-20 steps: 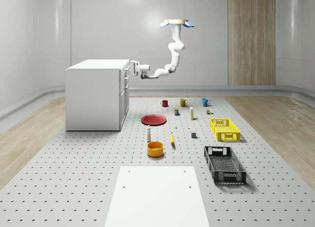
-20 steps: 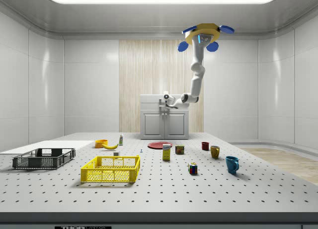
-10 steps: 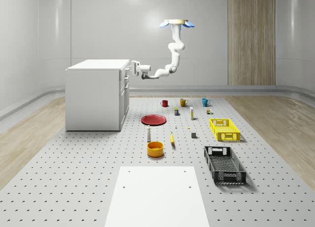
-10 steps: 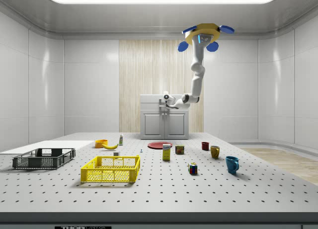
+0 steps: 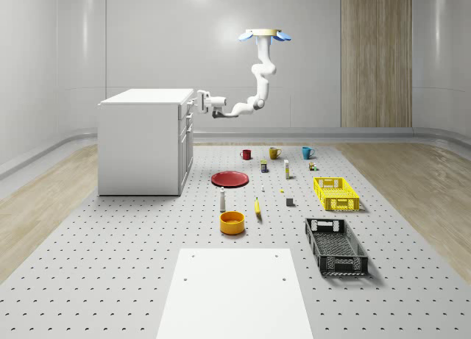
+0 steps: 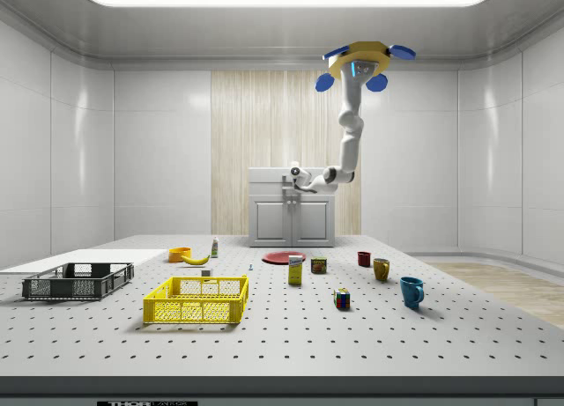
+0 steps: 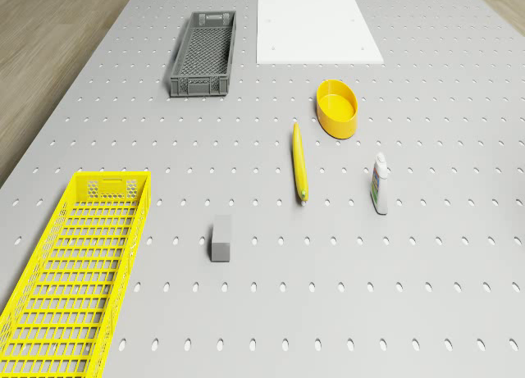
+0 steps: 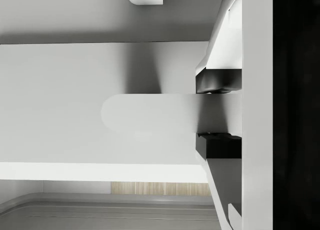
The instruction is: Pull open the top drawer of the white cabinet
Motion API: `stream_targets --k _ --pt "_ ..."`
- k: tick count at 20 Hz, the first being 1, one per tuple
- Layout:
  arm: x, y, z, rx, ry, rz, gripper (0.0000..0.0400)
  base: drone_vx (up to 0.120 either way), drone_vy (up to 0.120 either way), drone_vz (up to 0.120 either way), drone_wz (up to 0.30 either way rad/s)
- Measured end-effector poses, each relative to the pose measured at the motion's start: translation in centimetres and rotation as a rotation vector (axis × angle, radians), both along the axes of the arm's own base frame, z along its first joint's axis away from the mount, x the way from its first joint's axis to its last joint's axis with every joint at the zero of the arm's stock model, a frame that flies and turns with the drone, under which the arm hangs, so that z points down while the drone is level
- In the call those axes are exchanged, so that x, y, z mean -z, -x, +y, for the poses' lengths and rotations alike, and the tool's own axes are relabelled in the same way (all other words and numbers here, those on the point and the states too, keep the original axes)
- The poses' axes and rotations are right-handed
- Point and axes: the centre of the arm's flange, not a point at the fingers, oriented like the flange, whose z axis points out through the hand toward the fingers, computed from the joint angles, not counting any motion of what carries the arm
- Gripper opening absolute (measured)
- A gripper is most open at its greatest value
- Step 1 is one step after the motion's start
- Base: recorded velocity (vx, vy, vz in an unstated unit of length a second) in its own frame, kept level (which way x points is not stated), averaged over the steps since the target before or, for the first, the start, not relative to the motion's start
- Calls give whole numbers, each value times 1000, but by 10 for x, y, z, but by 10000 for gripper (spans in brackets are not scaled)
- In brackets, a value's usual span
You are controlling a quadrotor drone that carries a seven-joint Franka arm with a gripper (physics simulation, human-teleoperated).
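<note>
The white cabinet (image 5: 140, 144) stands at the whole-scene view's left, its drawer fronts facing right. My gripper (image 5: 200, 100) is at the top drawer's handle (image 5: 194, 101), level with the cabinet top. In the wrist view the pale handle bar (image 8: 150, 114) lies between the two black pads (image 8: 218, 80), and the gripper (image 8: 218, 114) is shut on it against the drawer front (image 8: 60, 90). The drone (image 5: 265, 35) hovers high beside the cabinet, over the far part of the table, arm reaching down. The side view has the gripper (image 6: 291, 184) at the cabinet's (image 6: 293, 221) upper front.
On the pegboard table below lie a red plate (image 5: 229, 179), yellow bowl (image 7: 337, 107), banana (image 7: 299, 161), small bottle (image 7: 379, 184), grey block (image 7: 221, 238), yellow crate (image 7: 78, 263), black crate (image 7: 203, 52) and a white panel (image 7: 316, 25). Three mugs (image 5: 274, 153) stand further back.
The gripper and wrist have crept slightly toward the whole-scene view's right, away from the cabinet front. The drone keeps its place.
</note>
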Motion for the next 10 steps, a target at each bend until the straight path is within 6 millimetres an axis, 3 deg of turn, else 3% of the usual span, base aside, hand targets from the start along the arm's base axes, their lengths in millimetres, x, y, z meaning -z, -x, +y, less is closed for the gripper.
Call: stream_targets --k 1,6,10 --pt "-7 -1 -2 -5 12 -19 194 0 0 0 0" --pt "0 -6 -8 11 2 -56 132 0 0 0 0" --pt "2 -3 -15 7 -3 -83 120 0 0 0 0"
